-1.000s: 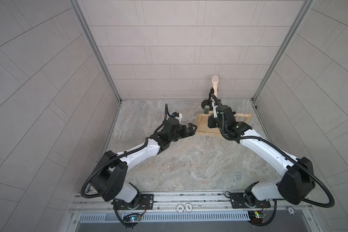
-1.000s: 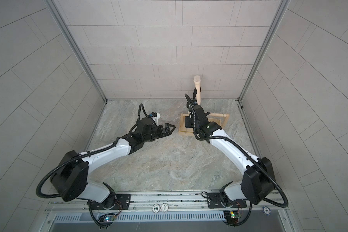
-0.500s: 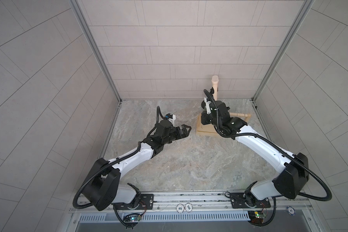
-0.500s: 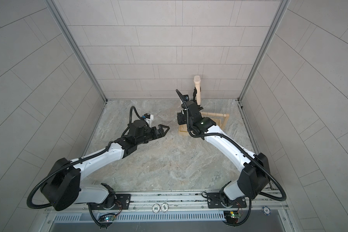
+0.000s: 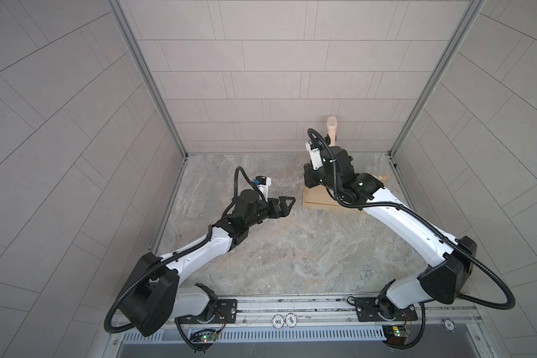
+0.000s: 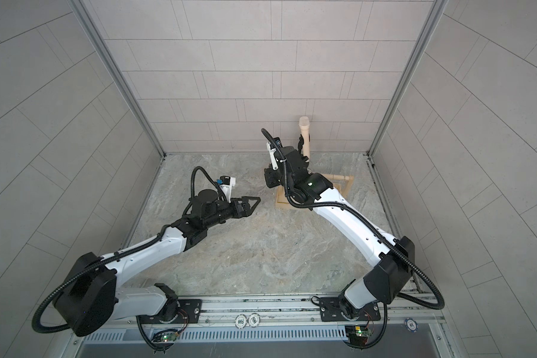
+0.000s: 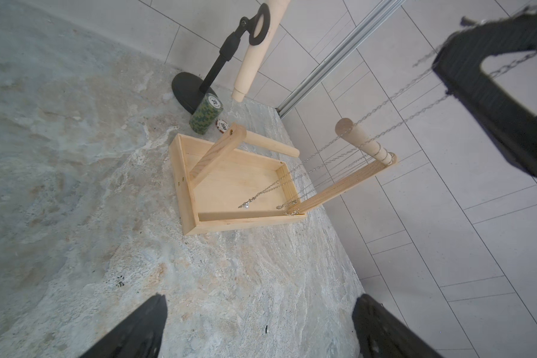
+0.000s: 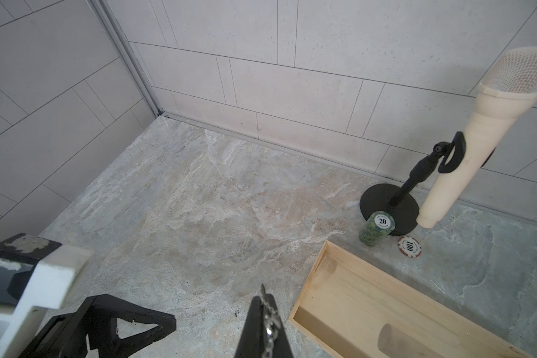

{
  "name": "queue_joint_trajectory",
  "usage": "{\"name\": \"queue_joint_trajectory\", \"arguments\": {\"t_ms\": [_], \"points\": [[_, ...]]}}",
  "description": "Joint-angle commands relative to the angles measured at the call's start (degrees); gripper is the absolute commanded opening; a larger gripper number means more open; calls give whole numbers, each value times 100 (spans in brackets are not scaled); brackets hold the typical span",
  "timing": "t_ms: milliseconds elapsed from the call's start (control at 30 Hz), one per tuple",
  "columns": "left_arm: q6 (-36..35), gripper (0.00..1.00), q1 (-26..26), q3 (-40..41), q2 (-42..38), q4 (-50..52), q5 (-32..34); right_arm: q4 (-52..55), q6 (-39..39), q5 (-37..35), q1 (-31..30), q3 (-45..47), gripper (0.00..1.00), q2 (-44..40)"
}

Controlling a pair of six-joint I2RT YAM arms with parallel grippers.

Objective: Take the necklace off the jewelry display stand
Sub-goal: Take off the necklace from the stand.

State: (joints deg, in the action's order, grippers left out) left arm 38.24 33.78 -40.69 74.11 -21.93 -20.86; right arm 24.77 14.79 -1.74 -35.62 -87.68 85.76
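Silver necklace (image 8: 268, 331), clenched in the right gripper (image 8: 261, 303), hangs free of the dowel (image 7: 361, 141), already off the stand (image 7: 248, 220); left gripper (image 5: 285, 207) gapes.

Half-hidden stand (image 5: 318, 202) behind right arm (image 5: 388, 214)

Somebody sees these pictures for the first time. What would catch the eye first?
A silver necklace hangs free from the shut right gripper, at the table's back right. The left gripper hovers open and empty beside the stand, and a cream microphone stands at the back wall.
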Motion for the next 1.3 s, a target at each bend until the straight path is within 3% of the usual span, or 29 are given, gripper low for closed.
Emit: {"name": "queue_joint_trajectory", "arguments": {"t_ms": [0, 433, 667, 1100, 1267], "points": [[-324, 99, -21, 60, 8, -570, -237, 247, -196, 168, -38, -193, 0, -2], [-801, 90, -21, -211, 296, -783, -356, 280, -400, 362, -217, -464, 0, -120], [-992, 78, -21, -323, 438, -769, -208, 282, -358, 429, -316, -568, 0, -96], [-985, 67, -21, -616, 844, -1048, -230, 353, -353, 402, -405, -713, 0, -94], [-1037, 57, -21, -647, 894, -1037, -182, 335, -358, 429, -431, -698, 0, -102]]}}
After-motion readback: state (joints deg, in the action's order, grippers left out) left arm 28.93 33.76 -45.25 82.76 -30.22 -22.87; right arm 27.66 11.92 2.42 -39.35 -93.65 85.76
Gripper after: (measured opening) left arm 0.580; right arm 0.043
